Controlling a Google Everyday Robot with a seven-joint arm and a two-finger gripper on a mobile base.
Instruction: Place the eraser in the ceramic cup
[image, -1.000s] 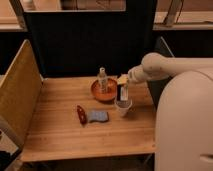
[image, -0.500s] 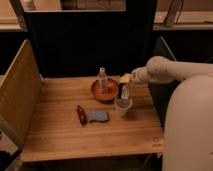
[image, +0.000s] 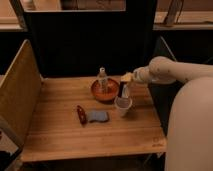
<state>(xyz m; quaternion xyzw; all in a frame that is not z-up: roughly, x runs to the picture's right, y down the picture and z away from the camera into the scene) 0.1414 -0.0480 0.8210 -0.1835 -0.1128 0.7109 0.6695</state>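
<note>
The white ceramic cup (image: 123, 106) stands on the wooden table (image: 60, 135), right of centre. My gripper (image: 125, 86) hangs just above the cup, reaching in from the right. The slim eraser (image: 125, 91) hangs upright from it, its lower end at the cup's mouth. The gripper is shut on the eraser.
A wide orange-red bowl (image: 105, 90) sits just behind and left of the cup, with a clear bottle (image: 102, 79) standing at it. A small red object (image: 81, 114) and a soft blue pad (image: 98, 116) lie left of the cup. A wooden side panel (image: 17, 95) rises on the left.
The arm has drawn back to the right a little. The gripper with the eraser stays over the cup.
</note>
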